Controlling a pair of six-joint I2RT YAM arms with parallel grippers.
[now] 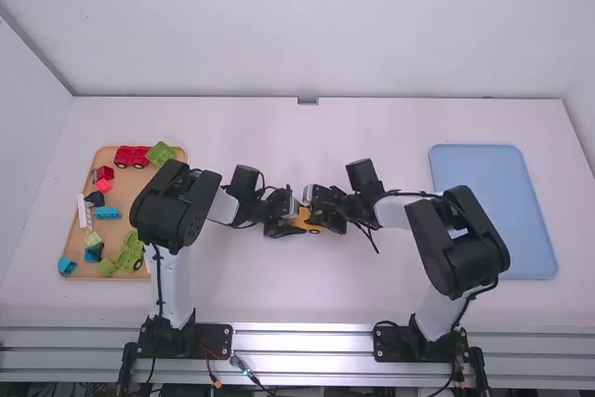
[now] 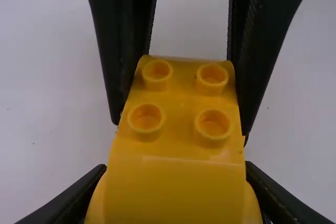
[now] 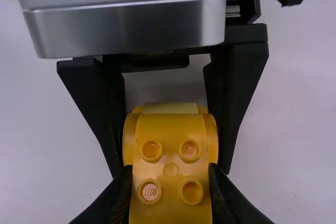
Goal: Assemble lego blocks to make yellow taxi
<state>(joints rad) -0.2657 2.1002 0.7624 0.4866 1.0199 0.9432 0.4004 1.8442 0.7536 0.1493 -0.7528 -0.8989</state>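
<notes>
In the high view a yellow car-shaped piece (image 1: pixel 299 221) is held near the table's middle, between my left gripper (image 1: pixel 284 220) and my right gripper (image 1: pixel 319 215). The left wrist view has its rounded yellow body (image 2: pixel 173 145) with studs up; my left gripper (image 2: pixel 173 192) is shut on the near end, while the other gripper's black fingers flank the studded far end. From the right wrist, my right gripper (image 3: pixel 170 192) is shut on the near studded end of the yellow body (image 3: pixel 170 153), and the left gripper's fingers stand at both sides of its far end.
At the left is an orange-brown tray (image 1: pixel 67 250) holding a red car (image 1: pixel 131 156), a green vehicle piece (image 1: pixel 130 250), blue blocks (image 1: pixel 108 213) and several other pieces. A pale blue tray (image 1: pixel 493 211) lies at the right. Both forearms reach toward the middle, low over the table.
</notes>
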